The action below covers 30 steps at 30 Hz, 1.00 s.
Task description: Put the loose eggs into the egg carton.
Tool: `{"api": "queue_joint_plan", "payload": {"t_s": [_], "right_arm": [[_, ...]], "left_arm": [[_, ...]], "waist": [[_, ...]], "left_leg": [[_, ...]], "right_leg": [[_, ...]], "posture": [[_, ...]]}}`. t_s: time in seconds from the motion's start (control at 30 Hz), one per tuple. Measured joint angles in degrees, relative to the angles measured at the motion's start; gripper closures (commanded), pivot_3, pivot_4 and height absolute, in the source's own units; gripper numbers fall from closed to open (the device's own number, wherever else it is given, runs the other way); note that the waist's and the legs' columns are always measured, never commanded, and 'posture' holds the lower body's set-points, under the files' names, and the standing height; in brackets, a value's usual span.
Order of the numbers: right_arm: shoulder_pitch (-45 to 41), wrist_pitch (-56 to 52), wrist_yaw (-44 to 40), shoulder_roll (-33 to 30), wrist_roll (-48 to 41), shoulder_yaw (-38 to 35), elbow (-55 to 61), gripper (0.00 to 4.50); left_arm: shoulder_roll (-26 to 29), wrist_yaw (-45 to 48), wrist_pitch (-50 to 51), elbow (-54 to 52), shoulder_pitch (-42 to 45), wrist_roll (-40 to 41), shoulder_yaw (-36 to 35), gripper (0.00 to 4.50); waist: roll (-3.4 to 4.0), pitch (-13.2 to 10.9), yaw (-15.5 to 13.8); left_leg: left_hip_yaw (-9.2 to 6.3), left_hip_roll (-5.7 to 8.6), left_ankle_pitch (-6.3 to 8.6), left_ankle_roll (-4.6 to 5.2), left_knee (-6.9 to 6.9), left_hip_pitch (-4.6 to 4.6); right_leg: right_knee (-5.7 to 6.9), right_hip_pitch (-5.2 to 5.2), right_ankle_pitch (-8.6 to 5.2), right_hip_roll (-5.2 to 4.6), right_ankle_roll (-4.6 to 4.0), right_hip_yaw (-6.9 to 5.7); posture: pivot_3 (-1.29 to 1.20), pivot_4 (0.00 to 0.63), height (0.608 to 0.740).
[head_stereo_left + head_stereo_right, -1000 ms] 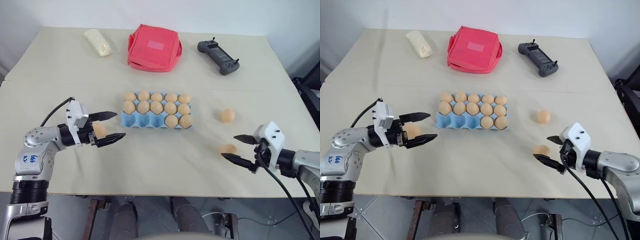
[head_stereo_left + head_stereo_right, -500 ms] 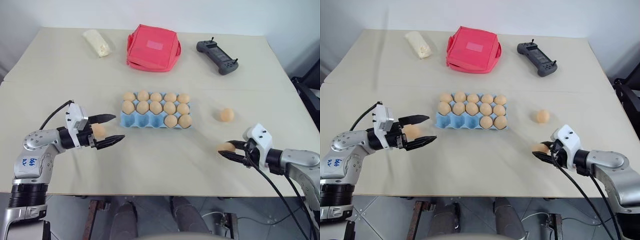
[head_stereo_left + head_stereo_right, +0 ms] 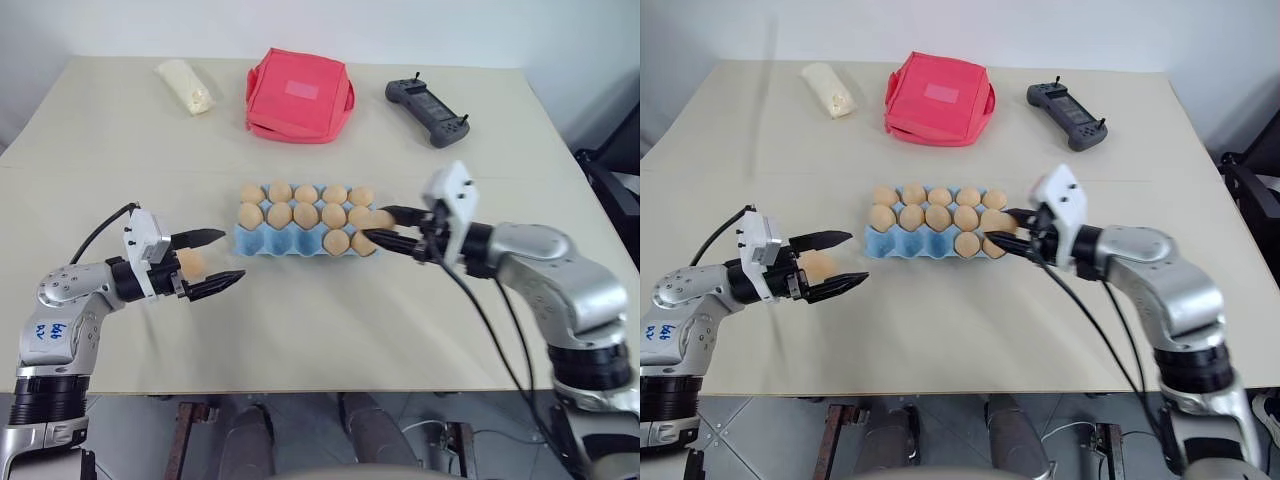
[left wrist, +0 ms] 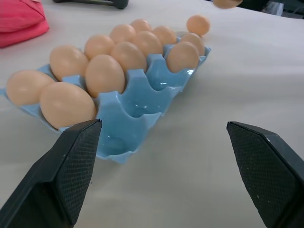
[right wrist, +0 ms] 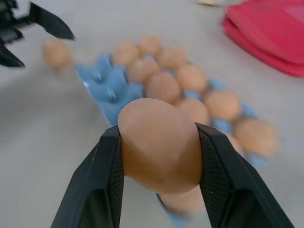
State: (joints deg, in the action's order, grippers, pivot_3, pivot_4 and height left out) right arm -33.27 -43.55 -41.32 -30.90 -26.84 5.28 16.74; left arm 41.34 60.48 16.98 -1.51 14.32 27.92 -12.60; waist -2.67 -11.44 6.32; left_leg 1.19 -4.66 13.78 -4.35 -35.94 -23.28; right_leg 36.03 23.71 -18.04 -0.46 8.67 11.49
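Egg (image 5: 159,145) clamped in right gripper (image 3: 392,229) above egg carton (image 3: 262,240) right end; left gripper (image 3: 213,258) wide, another egg (image 3: 191,262) on table below. Risk: dropping onto seated eggs, cracking.

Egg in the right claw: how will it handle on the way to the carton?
The held egg looks smooth and rounded, pinched by two narrow fingers, so it may slip or twist. Probably fragile: squeeze lightly. Set on the bare table instead of a carton cup, it would likely roll.

place: robot test lab | signs: plain beige table (image 3: 300,330) against a bare white wall (image 3: 300,25) | far right: handheld controller (image 3: 428,108) | far middle: red bag (image 3: 298,95)
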Motion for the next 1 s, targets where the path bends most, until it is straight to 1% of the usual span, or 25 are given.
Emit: {"api": "queue_joint_plan", "payload": {"t_s": [0.27, 0.43, 0.53, 0.57, 0.6, 0.7, 0.87, 1.0], "right_arm": [[-4.6, 7.7, 0.9, 9.5, 6.7, 7.3, -11.8, 2.74], [-7.0, 9.8, 0.9, 13.3, 8.4, 8.1, -15.3, 2.74], [-8.4, 10.8, 0.9, 15.1, 9.6, 8.5, -17.6, 1.75], [-8.5, 11.0, 0.9, 15.6, 10.1, 8.8, -18.5, 1.28], [-8.5, 11.0, 0.9, 15.8, 10.3, 9.0, -18.7, 1.02], [-8.5, 11.0, 0.7, 16.5, 10.9, 9.6, -19.5, 0.02], [-8.5, 10.8, 0.5, 16.3, 10.8, 9.0, -18.2, 0.02], [-7.8, 9.5, -0.2, 12.7, 9.7, 6.4, -13.5, 0.02]], "left_arm": [[0.0, -1.3, 0.1, -1.2, -1.8, 0.1, -0.8, 0.00], [-0.1, -2.2, 0.1, -2.4, -3.1, 0.2, -1.1, 0.00], [-0.1, -2.4, 0.1, -2.5, -3.8, 0.3, -1.2, 0.00], [-0.1, -2.7, 0.1, -2.6, -3.8, 0.3, -1.3, 0.00], [-0.1, -2.8, 0.1, -2.6, -3.8, 0.4, -1.4, 0.00], [-0.1, -3.1, 0.1, -2.7, -3.9, 0.5, -1.9, 0.00], [-0.1, -3.3, 0.1, -2.7, -3.9, 0.7, -2.0, 0.00], [-0.2, -3.3, 0.0, -2.7, -3.6, 0.8, -1.9, 0.00]], "waist": [[0.01, 0.0, 0.1], [0.01, 0.0, 0.3], [0.01, 0.0, 0.4], [0.01, 0.0, 0.4], [0.01, 0.0, 0.4], [0.01, 0.0, 0.5], [0.01, 0.0, 0.6], [0.01, 0.0, 0.5]], "left_leg": [[-0.01, -0.04, 0.05, -0.04, 0.18, -0.02], [-0.01, -0.05, 0.04, -0.05, 0.18, -0.01], [-0.01, -0.04, 0.04, -0.06, 0.17, 0.00], [-0.01, -0.04, 0.04, -0.06, 0.17, 0.00], [-0.01, -0.04, 0.04, -0.06, 0.17, 0.00], [-0.01, -0.04, 0.04, -0.06, 0.19, -0.01], [-0.01, -0.04, 0.04, -0.06, 0.20, -0.01], [-0.01, -0.04, 0.04, -0.06, 0.22, -0.01]], "right_leg": [[0.02, 0.13, -0.09, 0.01, -0.07, -0.09], [0.07, 0.14, -0.09, 0.01, -0.07, -0.09], [0.10, 0.14, -0.09, 0.01, -0.07, -0.10], [0.10, 0.14, -0.09, 0.01, -0.07, -0.10], [0.10, 0.14, -0.09, 0.01, -0.07, -0.10], [0.09, 0.14, -0.09, 0.01, -0.07, -0.10], [0.09, 0.15, -0.09, 0.01, -0.08, -0.10], [0.07, 0.15, -0.10, 0.01, -0.08, -0.10]], "posture": [[0.00, 0.150, 0.740], [0.00, 0.150, 0.740], [0.00, 0.150, 0.740], [0.00, 0.150, 0.740], [0.00, 0.150, 0.740], [0.00, 0.150, 0.740], [0.00, 0.150, 0.740], [0.00, 0.150, 0.740]]}}
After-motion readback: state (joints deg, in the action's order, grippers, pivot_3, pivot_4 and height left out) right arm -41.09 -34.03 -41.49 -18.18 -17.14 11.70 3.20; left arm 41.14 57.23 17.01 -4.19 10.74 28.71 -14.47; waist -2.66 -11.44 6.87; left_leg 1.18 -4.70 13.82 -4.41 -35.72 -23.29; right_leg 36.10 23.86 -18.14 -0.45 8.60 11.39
